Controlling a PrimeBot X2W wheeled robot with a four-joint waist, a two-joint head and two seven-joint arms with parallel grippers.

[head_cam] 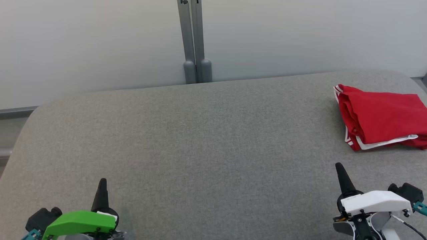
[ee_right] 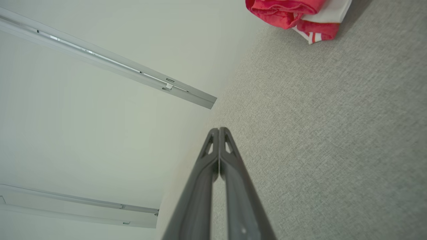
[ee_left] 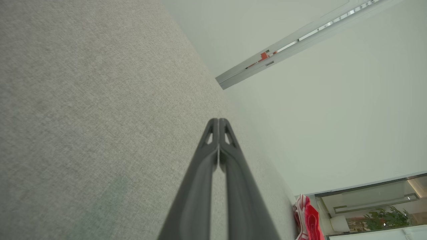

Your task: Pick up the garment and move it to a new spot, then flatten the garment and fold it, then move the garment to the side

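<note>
- The folded red fabric garment with white trim point(head_cam: 380, 116) lies at the right edge of the head view, in its upper half, on the grey fabric-covered counter point(head_cam: 200, 150); it runs partly out of the frame on the right.
- Its layers are stacked, with white stripes showing along the left edge and a white band along the lower edge.
- The left tool point(head_cam: 102, 182), under a green cover, sits at the lower left of the head view, its two dark fingers pressed together and gripping nothing.
- The right tool point(head_cam: 339, 166), under a white cover, sits at the lower right, below the garment and apart from it; its fingers are also pressed together with nothing between them.
- In the left wrist view the left tool point(ee_left: 218, 121) shows its tips meeting over bare grey cloth; the garment point(ee_left: 308, 216) shows small at the lower right.
- In the right wrist view the right tool point(ee_right: 219, 130) is likewise closed tip to tip; the garment point(ee_right: 293, 13) is at the top edge, right of centre.
- A grey metal double post point(head_cam: 195, 40) stands against the pale wall point(head_cam: 83, 43) behind the counter, at top centre of the head view.
</note>
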